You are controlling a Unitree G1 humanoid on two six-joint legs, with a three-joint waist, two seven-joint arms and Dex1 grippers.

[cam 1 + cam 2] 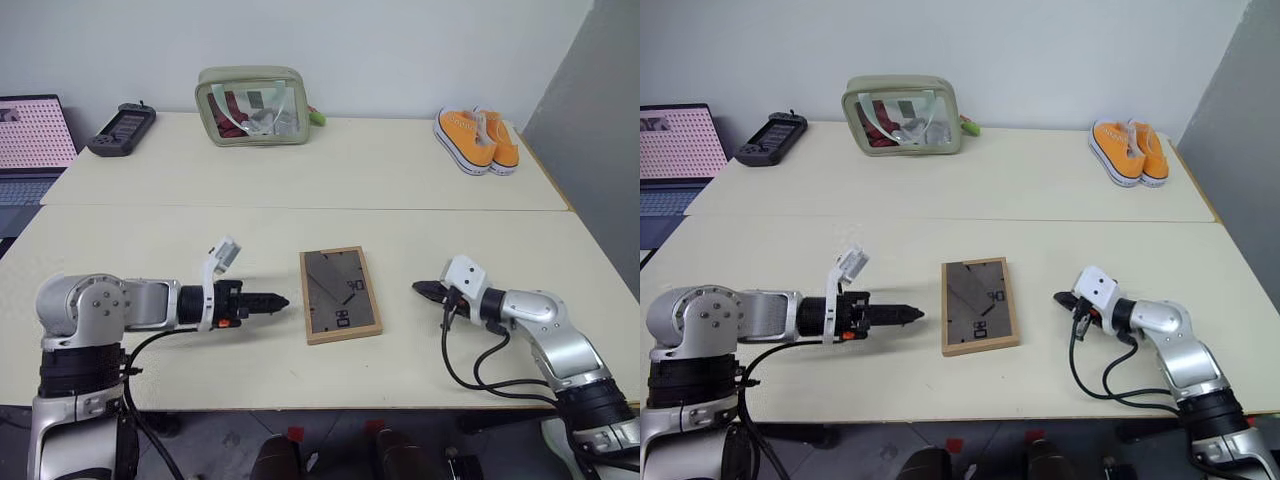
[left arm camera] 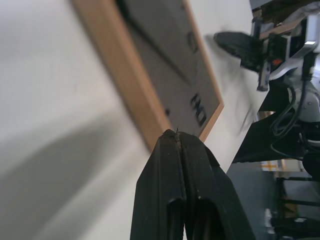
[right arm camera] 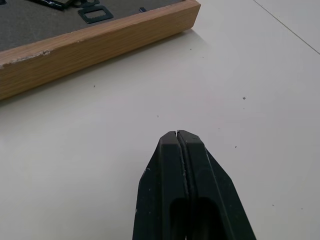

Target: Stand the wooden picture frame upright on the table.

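Both grippers have their jaws pressed together, holding nothing — left gripper (image 1: 283,300) and right gripper (image 1: 420,290) flank the picture frame (image 1: 340,294), which lies back-up, flat on the table (image 1: 150,240).

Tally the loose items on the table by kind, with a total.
Frame: 1
Pouch: 1
Shoes: 2
Handheld device: 1
Total: 5
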